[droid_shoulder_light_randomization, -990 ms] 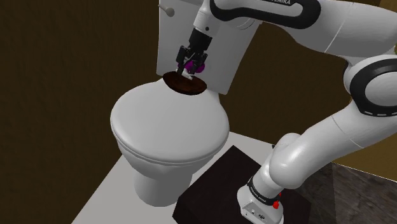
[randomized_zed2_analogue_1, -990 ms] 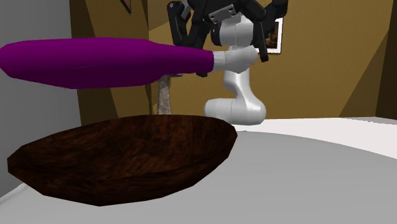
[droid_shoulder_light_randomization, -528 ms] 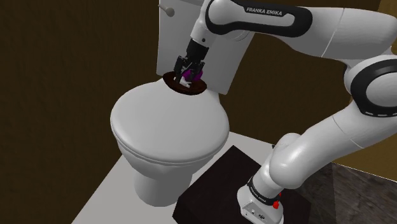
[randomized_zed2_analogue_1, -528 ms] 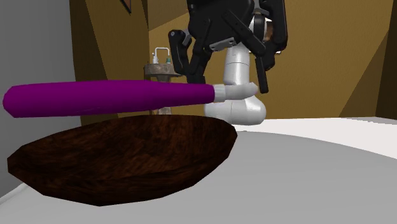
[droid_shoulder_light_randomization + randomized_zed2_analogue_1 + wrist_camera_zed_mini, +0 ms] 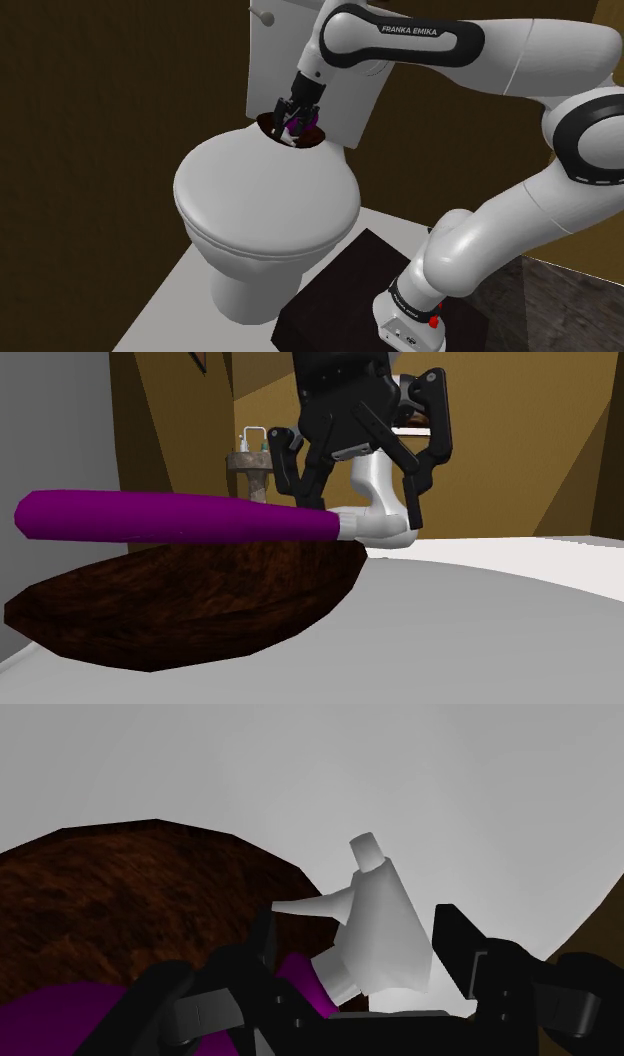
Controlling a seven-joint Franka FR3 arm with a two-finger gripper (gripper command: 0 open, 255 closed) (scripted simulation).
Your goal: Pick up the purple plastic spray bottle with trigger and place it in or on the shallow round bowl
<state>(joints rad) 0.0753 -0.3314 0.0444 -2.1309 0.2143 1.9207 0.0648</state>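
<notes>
1. Lower than half a second ago, the white arm has dipped its wrist toward the rear of the closed toilet lid.
2. The dark brown bowl sits slightly tipped and shifted at the back of the lid (just in front of the tank).
3. The purple spray bottle has come down too and lies level across the bowl, at its rim.
4. The gripper clasps the bottle's white trigger head between its black fingers.

The bottle is purple with a grey head, the bowl mottled dark brown.
</notes>
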